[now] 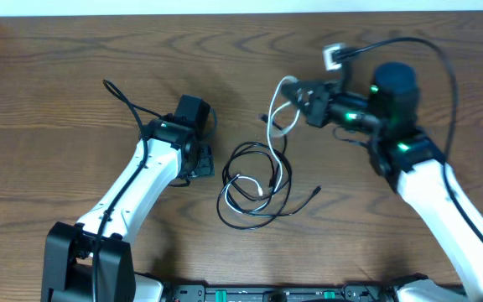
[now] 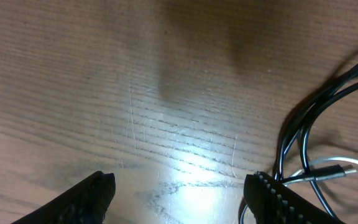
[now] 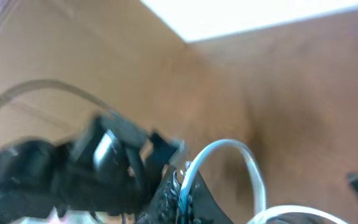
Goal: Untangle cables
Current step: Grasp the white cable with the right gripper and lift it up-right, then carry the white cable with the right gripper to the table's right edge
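The black cable [image 1: 250,180] lies in loops at the table's middle, with one plug end [image 1: 317,190] out to the right. The white cable [image 1: 277,159] runs through those loops and rises to my right gripper [image 1: 296,94], which is shut on it and holds a white loop above the table; the wrist view shows the white cable [image 3: 241,162] pinched between the jaws [image 3: 182,190]. My left gripper [image 1: 201,162] is open and empty, low over the wood just left of the tangle; its view shows the black loops [image 2: 303,124] and a white plug [image 2: 337,171] by the right finger.
A small white camera sits on the right gripper, at the end of the arm's own black wire, near the table's far edge. The table's back edge [image 1: 241,12] meets a white wall. The left arm's wire [image 1: 120,96] loops above the wood at left.
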Controlling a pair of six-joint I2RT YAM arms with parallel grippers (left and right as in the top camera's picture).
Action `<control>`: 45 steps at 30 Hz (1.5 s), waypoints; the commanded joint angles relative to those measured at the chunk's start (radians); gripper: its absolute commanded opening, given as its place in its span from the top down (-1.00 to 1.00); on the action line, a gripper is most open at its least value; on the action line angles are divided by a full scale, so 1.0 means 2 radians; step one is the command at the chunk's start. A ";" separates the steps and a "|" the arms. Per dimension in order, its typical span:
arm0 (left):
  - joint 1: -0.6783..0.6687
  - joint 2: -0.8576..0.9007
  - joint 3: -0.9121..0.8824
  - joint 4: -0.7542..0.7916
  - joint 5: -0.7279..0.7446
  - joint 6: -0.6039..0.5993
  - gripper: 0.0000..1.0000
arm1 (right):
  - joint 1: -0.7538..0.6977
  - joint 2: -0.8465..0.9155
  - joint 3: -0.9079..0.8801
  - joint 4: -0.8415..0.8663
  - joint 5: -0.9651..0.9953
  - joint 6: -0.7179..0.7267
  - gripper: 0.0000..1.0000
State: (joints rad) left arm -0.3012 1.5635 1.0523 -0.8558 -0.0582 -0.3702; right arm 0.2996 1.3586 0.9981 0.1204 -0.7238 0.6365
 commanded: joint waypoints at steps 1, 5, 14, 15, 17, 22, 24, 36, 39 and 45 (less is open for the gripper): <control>0.002 0.004 -0.005 -0.001 -0.001 -0.005 -0.43 | -0.012 -0.057 0.005 0.006 0.084 -0.008 0.98; 0.002 0.004 -0.005 -0.001 -0.001 -0.005 -0.43 | -0.022 -0.103 0.022 0.029 0.102 -0.007 0.98; 0.002 0.004 -0.005 0.010 0.049 -0.005 -0.46 | -0.032 -0.137 0.105 0.034 0.139 0.014 0.98; 0.002 0.004 -0.005 0.012 0.053 -0.005 -0.46 | -0.033 -0.137 0.114 0.034 0.150 0.014 0.98; 0.002 0.004 -0.005 0.014 0.065 -0.005 -0.46 | -0.044 -0.137 0.135 0.034 0.188 0.014 0.98; 0.002 0.004 -0.005 0.024 0.104 -0.004 -0.46 | -0.075 -0.137 0.156 0.033 0.273 -0.006 0.98; 0.001 0.004 -0.005 0.033 0.128 -0.004 -0.46 | -0.089 -0.137 0.156 0.024 0.313 -0.026 0.98; 0.001 0.004 -0.005 0.043 0.139 -0.004 -0.46 | -0.184 -0.099 0.156 -0.270 0.458 -0.135 0.98; 0.001 0.004 -0.005 0.043 0.139 -0.004 -0.47 | -0.218 -0.071 0.155 -0.330 0.458 -0.139 0.98; 0.001 0.004 -0.005 0.040 0.140 -0.004 -0.46 | -0.270 -0.007 0.155 -0.411 0.458 -0.139 0.98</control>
State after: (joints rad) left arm -0.3012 1.5635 1.0523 -0.7681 0.2123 -0.3702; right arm -0.2024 1.3018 1.3006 -0.6708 0.1703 0.3836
